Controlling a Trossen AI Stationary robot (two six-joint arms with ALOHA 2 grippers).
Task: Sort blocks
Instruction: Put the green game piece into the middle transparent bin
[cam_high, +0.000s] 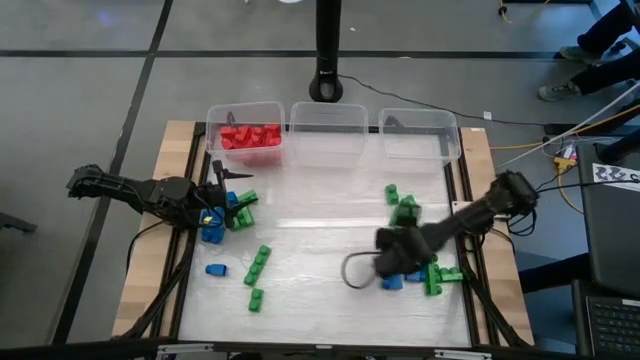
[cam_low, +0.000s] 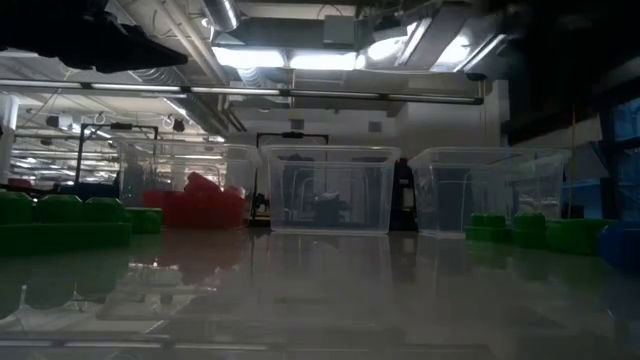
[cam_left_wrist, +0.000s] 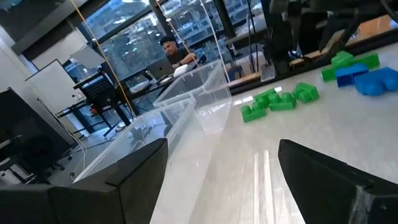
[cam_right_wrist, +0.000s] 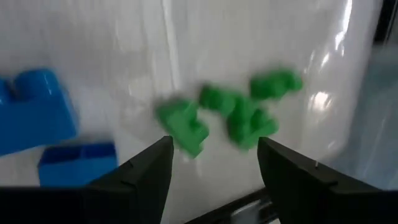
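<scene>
I have the right tool (cam_high: 392, 268) well above the blue and green blocks at the near right of the table (cam_high: 320, 300), its fingers (cam_right_wrist: 149, 171) parted with nothing between them. Through its wrist camera I see a loose clump of green blocks (cam_right_wrist: 227, 115) just beyond the fingertips and two blue blocks (cam_right_wrist: 37, 121) off to one side. The left tool (cam_high: 222, 205) waits over its own green and blue cluster (cam_high: 228, 215) at the left edge, fingers also apart and empty.

The red blocks (cam_high: 250, 137) already sit in the far-left bin (cam_high: 243, 112); the middle bin (cam_high: 327, 120) and the far-right bin (cam_high: 420, 125) look empty, so green and blue remain.

To do this pick well, I judge I should choose one block at the edge of the clump, turn the wrist so the fingers straddle its short sides, and descend squarely. A neighbour caught alongside would mix colours, so I would nudge clear first if the pieces touch.
</scene>
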